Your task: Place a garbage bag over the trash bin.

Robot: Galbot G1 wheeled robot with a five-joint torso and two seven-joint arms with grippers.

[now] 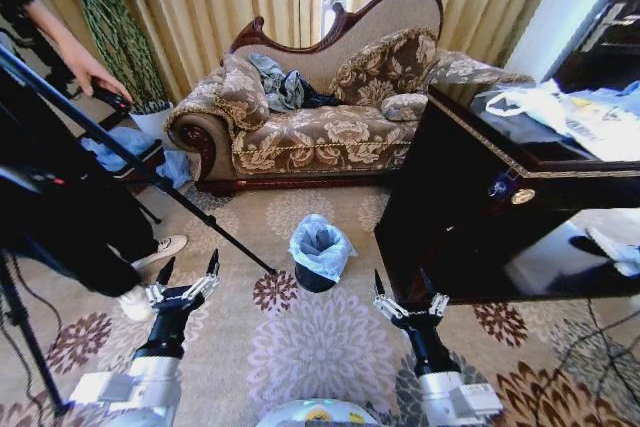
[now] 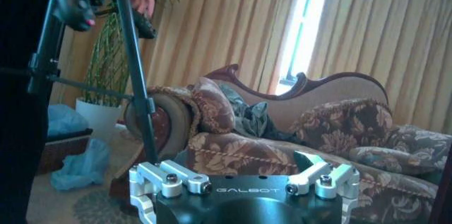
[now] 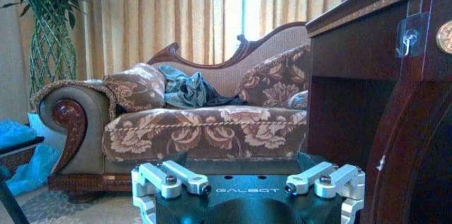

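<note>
One bin [image 1: 314, 277] stands upright on the carpet [image 1: 320, 347], midway between the sofa [image 1: 310, 137] behind it and the robot, just off the left corner of the dark cabinet [image 1: 480, 217]. One bag [image 1: 318, 244] already sits over its mouth: pale blue-white plastic bunched around the rim and spilling down the sides, with the black wall showing below. It looks loosely draped, so I judge the lining mostly done but perhaps not yet neat.

Both arms hang low and short of the bin. The left gripper [image 1: 188, 272] hovers over the carpet to the bin's left, its fingers spread wide and pointing forward. The right gripper [image 1: 405, 299] hovers to the bin's right, close by the cabinet's front corner, fingers likewise spread wide. Neither holds anything or touches the bag.

The bin lies ahead of and between the two grippers, its axis vertical, its mouth facing up. The right gripper looks slightly nearer, though the difference is small. Any further tidying would mean reaching inward and forward from either side.

Counted: one bin, one bag, two grippers.
</note>
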